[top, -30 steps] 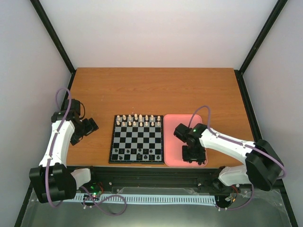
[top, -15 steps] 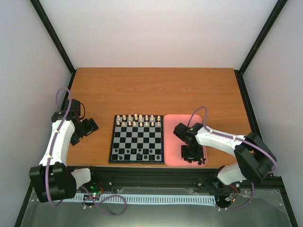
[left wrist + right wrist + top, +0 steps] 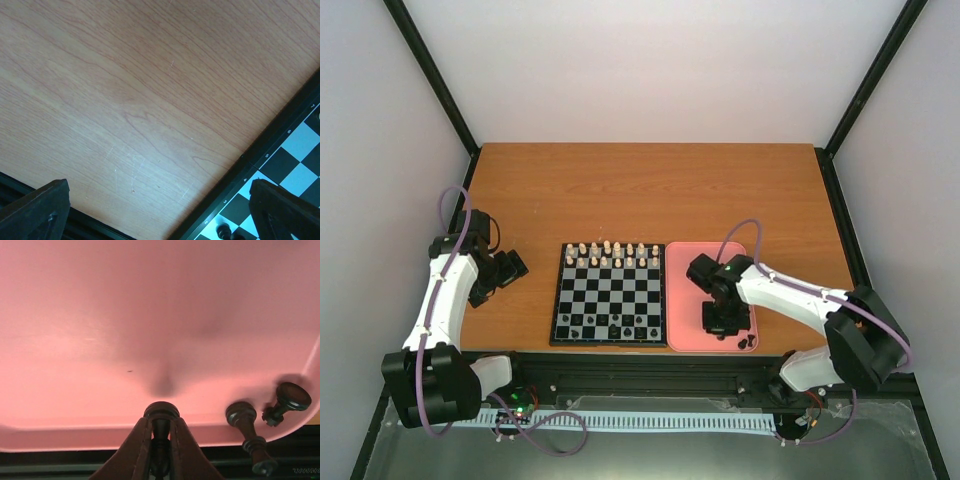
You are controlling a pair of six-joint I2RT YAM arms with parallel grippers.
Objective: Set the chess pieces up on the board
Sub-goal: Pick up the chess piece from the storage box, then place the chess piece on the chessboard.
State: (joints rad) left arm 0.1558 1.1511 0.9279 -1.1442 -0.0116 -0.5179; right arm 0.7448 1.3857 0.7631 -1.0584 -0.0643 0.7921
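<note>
The board (image 3: 610, 292) lies at the table's middle front, and its corner (image 3: 302, 142) also shows in the left wrist view. Several black chess pieces (image 3: 611, 326) stand on its near rows; one (image 3: 223, 231) appears by the left edge. My right gripper (image 3: 723, 318) hangs low over the pink tray (image 3: 682, 300), shut on a black chess piece (image 3: 161, 414) pinched between its fingers (image 3: 140, 440). Two more black pieces (image 3: 249, 432) (image 3: 286, 399) lie on their sides in the tray's corner. My left gripper (image 3: 510, 268) is open over bare wood left of the board, holding nothing.
Cream-white pieces (image 3: 610, 255) fill the board's two far rows. The pink tray (image 3: 150, 315) touches the board's right side. A black rail (image 3: 640, 365) runs along the table's near edge. Brown wood (image 3: 125, 100) stretches behind and to both sides.
My right gripper's jaws have closed on a black piece in the tray, and its wrist shifted slightly. The left arm has not moved.
</note>
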